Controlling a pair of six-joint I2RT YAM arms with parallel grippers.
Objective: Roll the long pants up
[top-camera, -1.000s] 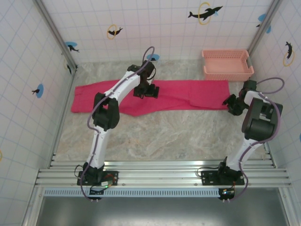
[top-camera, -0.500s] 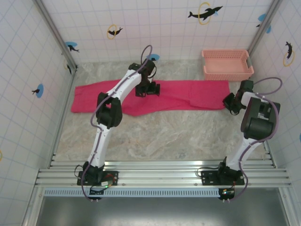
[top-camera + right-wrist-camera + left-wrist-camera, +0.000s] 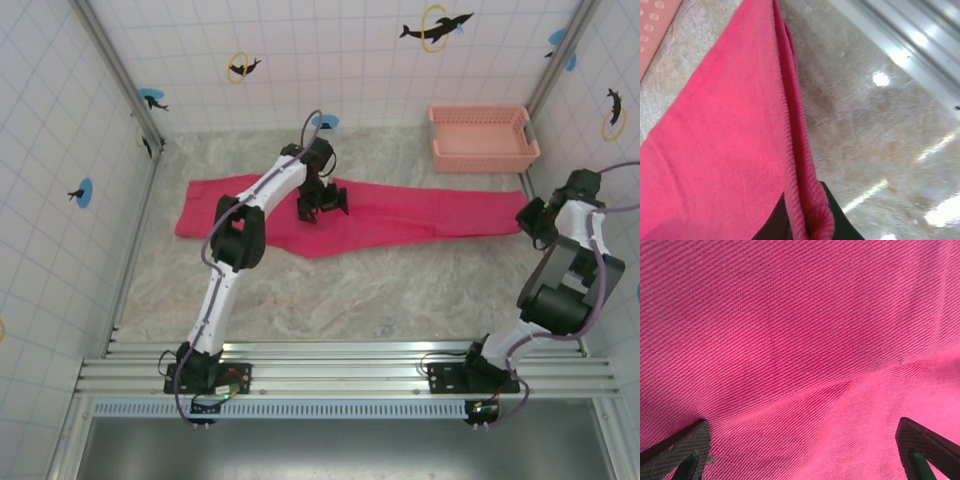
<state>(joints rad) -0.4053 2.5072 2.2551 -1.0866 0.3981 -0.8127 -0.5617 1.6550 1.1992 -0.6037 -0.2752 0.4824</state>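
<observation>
The long pants (image 3: 420,212) lie stretched out flat across the far part of the table, bright pink-red. My left gripper (image 3: 322,203) is down over their middle, open, with its fingertips (image 3: 677,452) spread wide on the cloth (image 3: 790,340). My right gripper (image 3: 531,216) is at the pants' right end, near the right wall. It is shut on the ribbed hem (image 3: 807,200), and the cloth (image 3: 715,150) runs taut away from it.
A salmon-pink plastic basket (image 3: 482,140) stands at the back right, just beyond the pants; its corner (image 3: 652,20) shows in the right wrist view. A metal frame rail (image 3: 900,45) runs close beside the right gripper. Bare marble table (image 3: 380,290) lies in front.
My right gripper has moved right toward the wall with the hem in it, dragging the whole pants rightward and pulling them longer. The left gripper shifted slightly right with the cloth.
</observation>
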